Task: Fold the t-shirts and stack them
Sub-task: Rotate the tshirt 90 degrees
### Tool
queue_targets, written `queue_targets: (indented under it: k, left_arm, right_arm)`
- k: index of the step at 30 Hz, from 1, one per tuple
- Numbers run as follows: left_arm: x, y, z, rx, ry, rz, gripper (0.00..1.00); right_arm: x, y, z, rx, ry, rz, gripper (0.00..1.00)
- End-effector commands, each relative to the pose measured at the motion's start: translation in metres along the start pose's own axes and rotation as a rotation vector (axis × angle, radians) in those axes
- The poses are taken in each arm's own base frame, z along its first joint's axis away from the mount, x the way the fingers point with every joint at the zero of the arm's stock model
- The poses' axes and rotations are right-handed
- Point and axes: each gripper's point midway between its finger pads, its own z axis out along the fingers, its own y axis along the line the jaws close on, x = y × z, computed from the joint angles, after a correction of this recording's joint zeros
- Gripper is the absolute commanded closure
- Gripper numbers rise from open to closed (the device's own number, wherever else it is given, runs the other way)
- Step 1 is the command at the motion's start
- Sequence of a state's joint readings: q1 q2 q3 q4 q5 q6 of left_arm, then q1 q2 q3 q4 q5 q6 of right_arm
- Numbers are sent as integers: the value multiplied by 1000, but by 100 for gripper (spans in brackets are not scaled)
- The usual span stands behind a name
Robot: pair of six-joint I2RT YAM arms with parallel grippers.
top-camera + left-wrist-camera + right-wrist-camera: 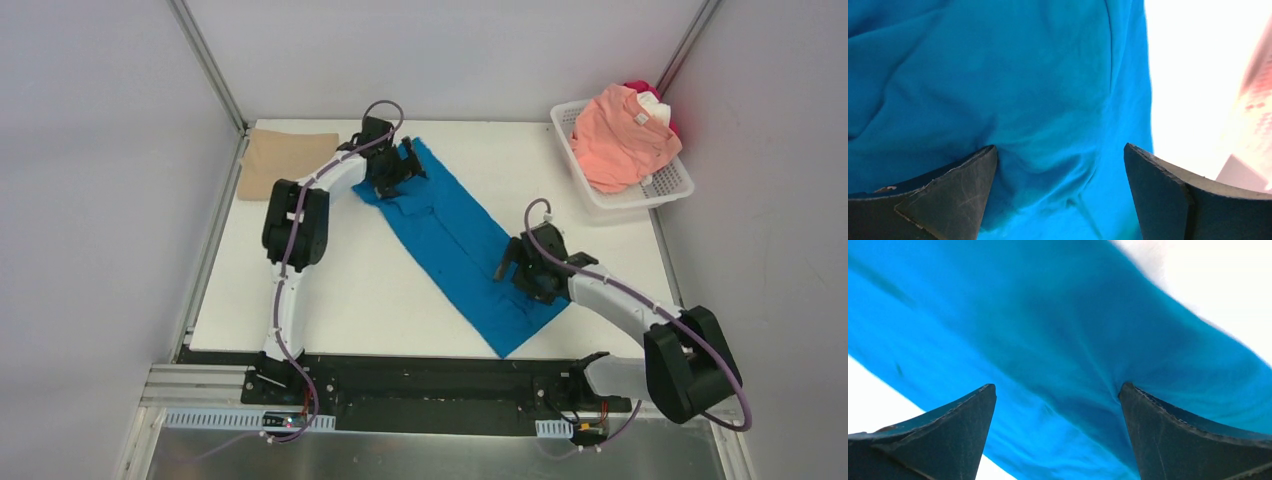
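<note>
A bright blue t-shirt [455,240] lies as a long folded strip, running diagonally from the table's far middle to the near right. My left gripper [392,178] is open, pressed down on its far end; blue cloth [1048,100] fills the gap between its fingers [963,190]. My right gripper [515,265] is open on the strip's near part, fingertips [1153,425] resting on the blue t-shirt [1063,350]. A tan t-shirt [290,160] lies folded at the far left. A salmon-pink t-shirt [622,135] tops the pile in the basket, with white and red cloth behind it.
The white lattice basket [660,190] stands at the far right corner. Grey walls with metal frame posts enclose the table on three sides. Bare white tabletop [340,290] shows left of the blue strip. A black base rail [430,380] runs along the near edge.
</note>
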State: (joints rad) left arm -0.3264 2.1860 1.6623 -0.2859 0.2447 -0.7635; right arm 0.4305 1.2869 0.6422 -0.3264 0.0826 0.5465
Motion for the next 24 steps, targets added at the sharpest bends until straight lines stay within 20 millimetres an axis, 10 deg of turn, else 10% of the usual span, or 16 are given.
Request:
queue_targets:
  k: [1,7,13,24]
  left_arm:
    - [-23,-29,64,131,58,124,1]
    - [-78,-85,99,307,-78,68,1]
    - [-106,-95,123,406,-212,-79,1]
    - [-156,-107,93,406,-415,-79,1]
  right_arm:
    - [79,-19,-3,24,194,-119,1]
    - [121,5,-8,-98,303,-278,1]
    - [147,40,-8,-183,388,-391,1]
    - [129,87,-28,-292,303,-408,1]
